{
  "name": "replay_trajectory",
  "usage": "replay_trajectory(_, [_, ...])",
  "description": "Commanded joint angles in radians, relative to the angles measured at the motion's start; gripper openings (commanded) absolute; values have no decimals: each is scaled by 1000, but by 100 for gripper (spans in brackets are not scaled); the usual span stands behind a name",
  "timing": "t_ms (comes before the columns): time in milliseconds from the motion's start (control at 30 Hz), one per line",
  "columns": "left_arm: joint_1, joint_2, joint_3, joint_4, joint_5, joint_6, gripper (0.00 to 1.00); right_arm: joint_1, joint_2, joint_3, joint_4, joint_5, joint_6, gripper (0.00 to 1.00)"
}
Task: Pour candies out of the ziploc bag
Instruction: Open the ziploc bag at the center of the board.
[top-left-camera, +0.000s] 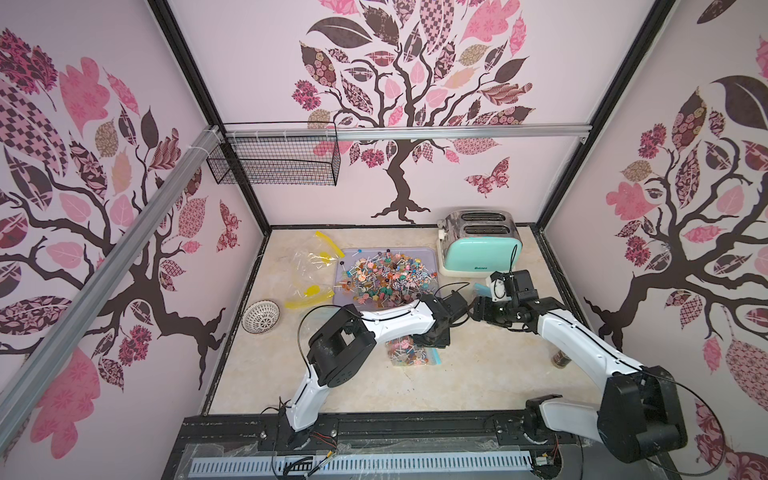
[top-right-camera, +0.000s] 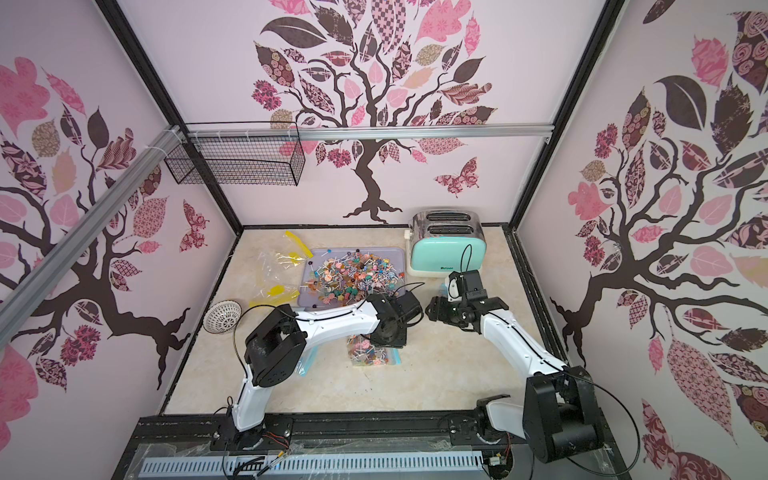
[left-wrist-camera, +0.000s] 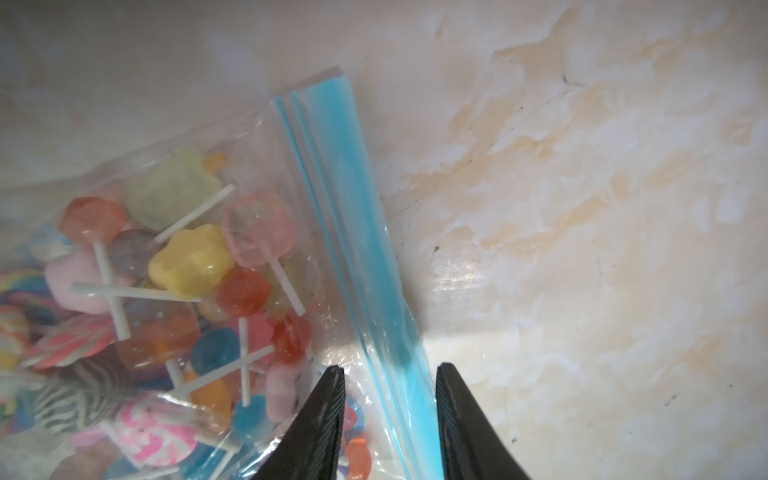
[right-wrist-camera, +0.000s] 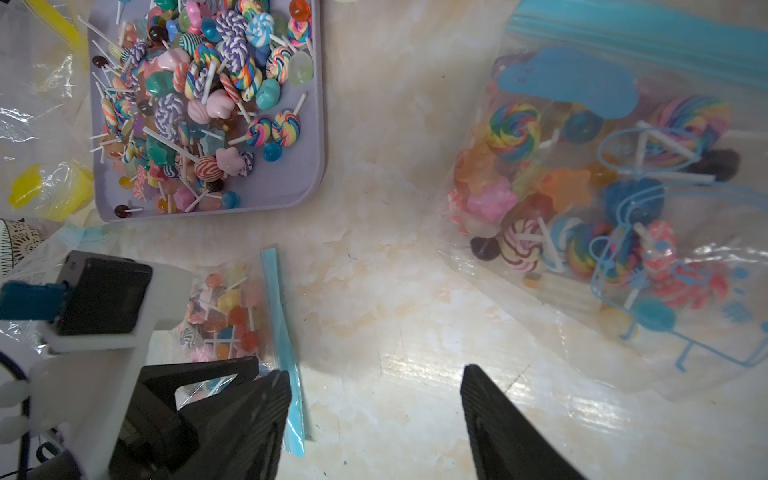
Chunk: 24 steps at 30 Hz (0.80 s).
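Ziploc bag (top-left-camera: 409, 355) lying flat on the bench (top-left-camera: 478, 374) at 6 o'clock from the tray (top-left-camera: 420, 254), with candies (left-wrist-camera: 191, 266) inside it and a larger candy heap (top-left-camera: 386, 278) on the tray. The left gripper (left-wrist-camera: 388, 374) stands over the bag's zip edge, jaws partly open astride the blue strip, gaps showing on both sides, gripping nothing. The right gripper (right-wrist-camera: 374, 382), at 2 o'clock from the left one, holds its jaws wide apart over bare bench, empty.
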<state>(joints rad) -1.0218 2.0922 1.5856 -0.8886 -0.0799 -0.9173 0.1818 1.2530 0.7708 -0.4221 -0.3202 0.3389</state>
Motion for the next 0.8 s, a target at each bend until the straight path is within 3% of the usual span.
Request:
replay_trajectory(0, [0, 13, -13, -7, -21, -8, 40, -2, 6, -15, -3, -14, -8, 70])
replay_trajectory(300, [-1, 47, -6, 8, -3, -8, 38, -2, 6, -16, -1, -19, -9, 70])
replay_trajectory(767, [-1, 56, -4, 7, 2, -6, 25, -2, 8, -17, 2, -23, -10, 69])
